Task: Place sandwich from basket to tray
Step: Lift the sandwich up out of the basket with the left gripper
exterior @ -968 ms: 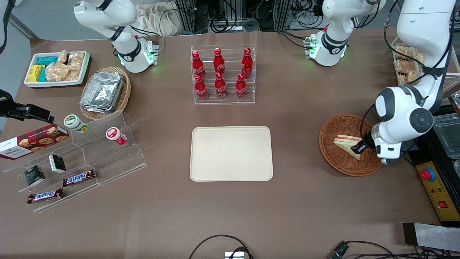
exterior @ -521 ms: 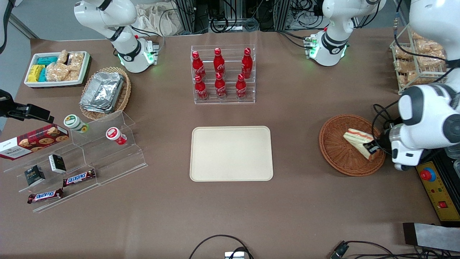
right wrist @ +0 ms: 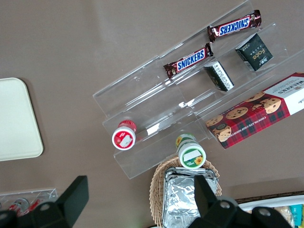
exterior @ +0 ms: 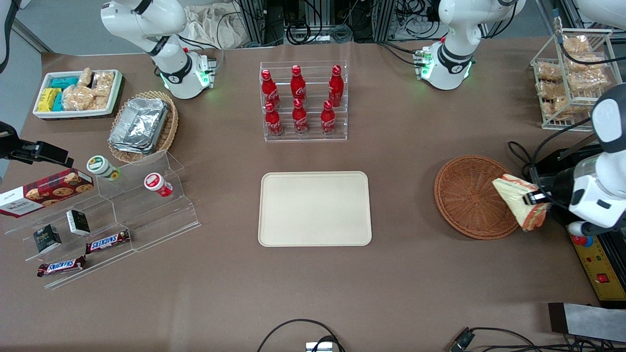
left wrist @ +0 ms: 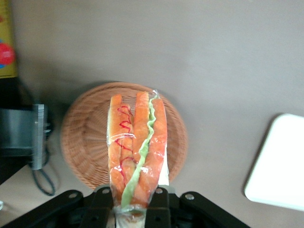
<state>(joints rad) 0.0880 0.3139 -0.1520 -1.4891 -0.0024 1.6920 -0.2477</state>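
My left gripper (exterior: 533, 199) is shut on the sandwich (exterior: 519, 199), a plastic-wrapped wedge with orange and green layers, and holds it in the air above the rim of the round reddish-brown basket (exterior: 467, 195) at the working arm's end of the table. In the left wrist view the sandwich (left wrist: 135, 152) stands between the black fingers (left wrist: 100, 205) of the gripper (left wrist: 130, 209), with the basket (left wrist: 88, 137) empty below it. The cream tray (exterior: 314, 209) lies empty at the table's middle, and its corner shows in the left wrist view (left wrist: 280, 166).
A clear rack of red cola bottles (exterior: 303, 102) stands farther from the camera than the tray. A wire rack of bagged snacks (exterior: 570, 73) and a yellow control box (exterior: 594, 264) flank the basket. Acrylic shelves with snacks (exterior: 105, 215) and a foil-tray basket (exterior: 142, 124) lie toward the parked arm's end.
My gripper has lifted the sandwich out of the basket and carried it up and outward over the basket's rim. The basket is now empty.
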